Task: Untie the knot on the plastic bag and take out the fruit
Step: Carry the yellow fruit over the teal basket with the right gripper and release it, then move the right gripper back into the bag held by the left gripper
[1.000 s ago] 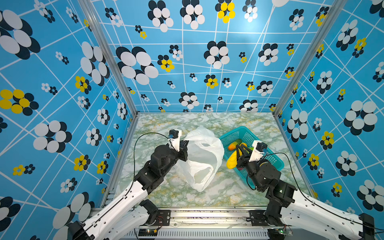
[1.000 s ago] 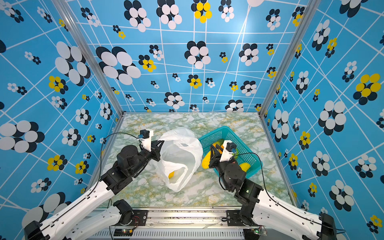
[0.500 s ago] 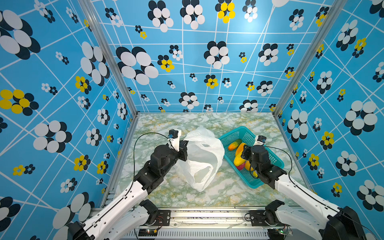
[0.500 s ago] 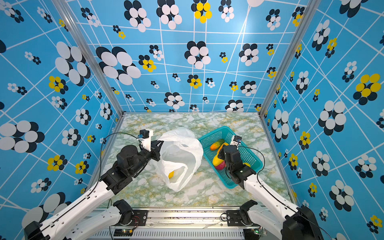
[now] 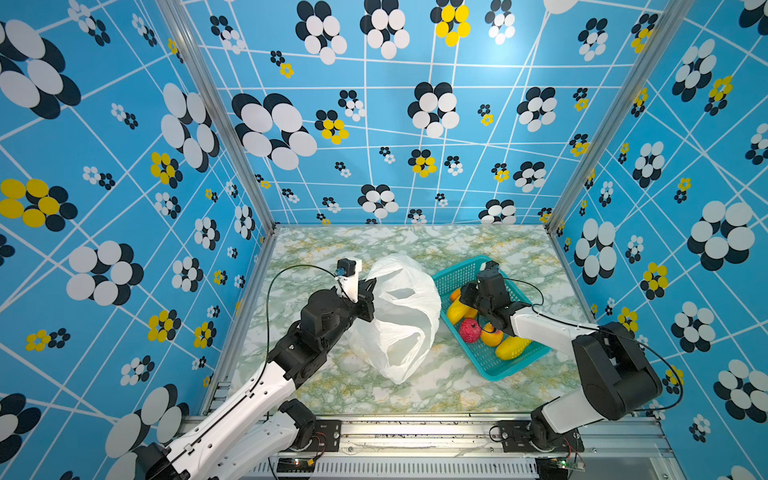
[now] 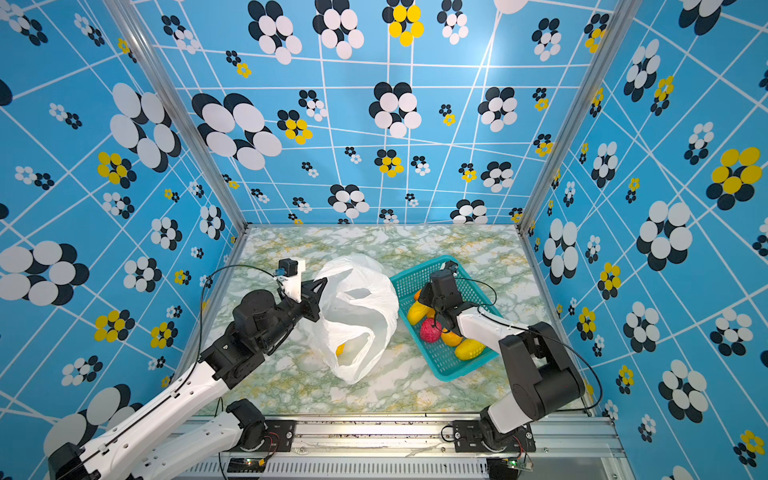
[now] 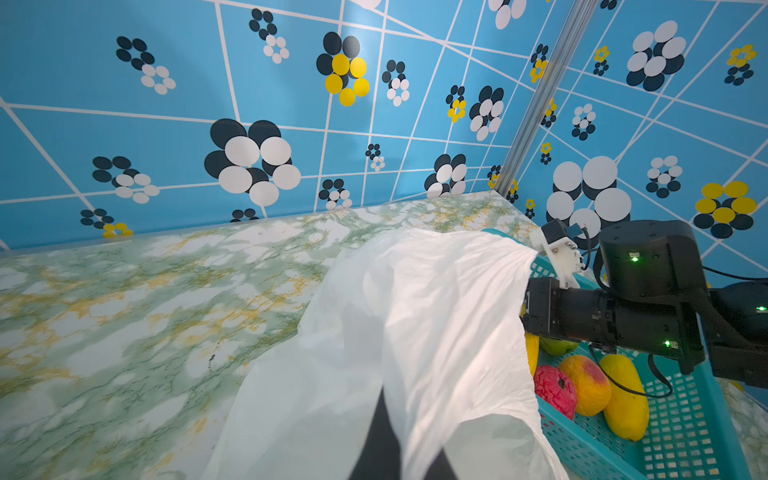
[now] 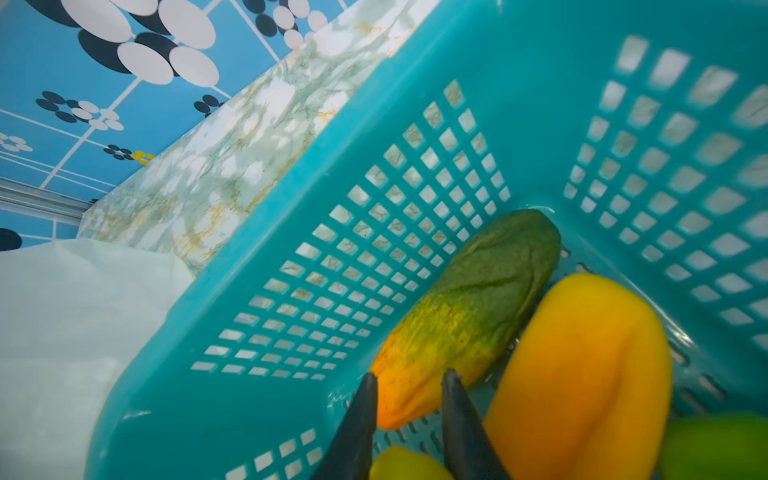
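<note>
While the left gripper (image 5: 371, 286) pinches a fold of the bag (image 5: 399, 316) with its jaws fully closed, that side of the bag is held up off the table (image 5: 374, 390) and the rest sags down toward the near edge. Both top views show this grip (image 6: 320, 284), and in the left wrist view the dark fingers (image 7: 384, 428) meet with white plastic draped over and around them. The bag (image 6: 353, 307) sits mid-table, just left of the basket (image 5: 455, 274) and close enough that the two seem to touch. Its mouth gapes toward the front with the handle loops slack, and in a top view a yellow fruit (image 6: 340, 349) shows inside it. The right gripper (image 8: 409, 376) is down inside the basket (image 8: 374, 166), near its far left wall. Its jaws stand only a little apart, with the fingers just short of the orange tip of a green-orange fruit (image 8: 478, 299). They grip a yellow fruit, seen low between them. The green-orange fruit lies along the wall on the basket floor, with a plump yellow one (image 8: 582, 374) against it. From the left wrist view these fingers are hidden behind the bag (image 7: 415, 324). In the near half of the basket lie a red fruit (image 5: 470, 330), an orange fruit (image 5: 491, 336) touching it, and a long yellow fruit (image 5: 513, 348) nearest the front corner.
</note>
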Available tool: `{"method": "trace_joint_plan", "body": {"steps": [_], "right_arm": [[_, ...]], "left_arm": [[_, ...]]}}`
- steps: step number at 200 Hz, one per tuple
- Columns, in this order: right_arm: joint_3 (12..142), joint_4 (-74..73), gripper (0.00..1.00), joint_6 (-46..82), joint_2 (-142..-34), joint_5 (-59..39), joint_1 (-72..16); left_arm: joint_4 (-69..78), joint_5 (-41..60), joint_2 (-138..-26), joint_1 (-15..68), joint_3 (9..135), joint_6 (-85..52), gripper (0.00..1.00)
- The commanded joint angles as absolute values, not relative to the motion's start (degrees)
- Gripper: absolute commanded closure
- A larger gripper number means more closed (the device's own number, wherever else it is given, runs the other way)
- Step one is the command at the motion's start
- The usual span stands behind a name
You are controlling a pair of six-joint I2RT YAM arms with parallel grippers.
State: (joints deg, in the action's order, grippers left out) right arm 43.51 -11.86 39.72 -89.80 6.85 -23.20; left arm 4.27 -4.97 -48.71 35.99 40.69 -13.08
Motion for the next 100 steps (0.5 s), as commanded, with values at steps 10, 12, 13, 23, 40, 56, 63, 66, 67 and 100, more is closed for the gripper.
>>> {"method": "trace_joint_plan", "body": {"steps": [10, 12, 13, 23, 40, 56, 63, 66, 67, 100], "right_arm": [[46.02, -14.28, 0.68, 41.13, -93.42, 3.84, -23.29], [46.05, -14.20, 0.66, 41.15, -93.56, 3.79, -23.27], [46.14, -14.22, 0.65, 41.14, -93.62, 3.79, -23.28], [46.40, -14.26, 0.56, 41.15, -93.95, 3.64, -23.22], [46.48, -13.78, 0.45, 40.75, -92.90, 3.60, -23.23], [46.28, -12.50, 0.34, 39.97, -90.08, 4.16, -23.34], [46.10, -11.66, 0.30, 39.52, -88.45, 4.60, -23.37], [46.06, -11.36, 0.28, 39.28, -87.79, 4.79, -23.38], [46.06, -11.26, 0.28, 39.20, -87.57, 4.86, -23.38], [43.74, -5.93, 0.22, 37.05, -76.07, 7.57, -23.67]], "left_arm": [[3.58, -5.27, -48.82, 35.43, 42.46, -13.36, 1.00], [3.53, -5.27, -48.86, 35.42, 42.45, -13.31, 1.00], [3.57, -5.27, -48.86, 35.42, 42.45, -13.29, 1.00], [3.66, -5.36, -48.87, 35.42, 42.46, -13.36, 1.00], [3.68, -5.36, -48.95, 35.42, 42.45, -13.33, 1.00], [3.62, -5.36, -48.96, 35.42, 42.54, -13.36, 1.00], [3.59, -5.32, -48.98, 35.43, 42.54, -13.45, 1.00], [3.59, -5.28, -48.96, 35.40, 42.52, -13.43, 1.00], [3.60, -5.28, -48.96, 35.39, 42.53, -13.43, 1.00], [3.60, -5.21, -48.77, 35.27, 42.45, -13.40, 1.00]]}}
